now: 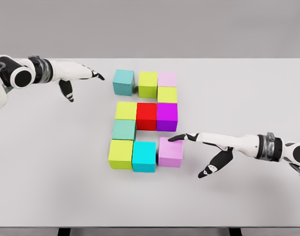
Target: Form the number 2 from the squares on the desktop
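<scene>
We see eleven coloured cubes gathered near the middle of the white table [51,167], laid out in rows that read as a blocky figure. Along the top row sit a teal cube [123,82], a little apart from its neighbour, then a lime cube [148,84] and a pale pink cube [167,79] touching each other. Just below the pale pink one lies a yellow-green cube [167,95]. The middle row holds a yellow cube [126,110], a red cube [147,116] and a magenta cube [167,116], side by side and touching. Beneath the yellow cube sits a sea-green cube [124,130]. The bottom row runs from an olive-yellow cube [121,154] to a cyan cube [144,156] to a lilac cube [171,152], which sits slightly higher than the other two and a touch askew. Our right hand [208,147] reaches in from the right, fingers spread and holding nothing, with a dark fingertip resting at the upper right edge of the lilac cube and the thumb hanging down toward the table. Our left hand [73,76] hovers at the upper left, just short of the teal cube, its fingers loosely extended and empty, pointing toward the cubes.
</scene>
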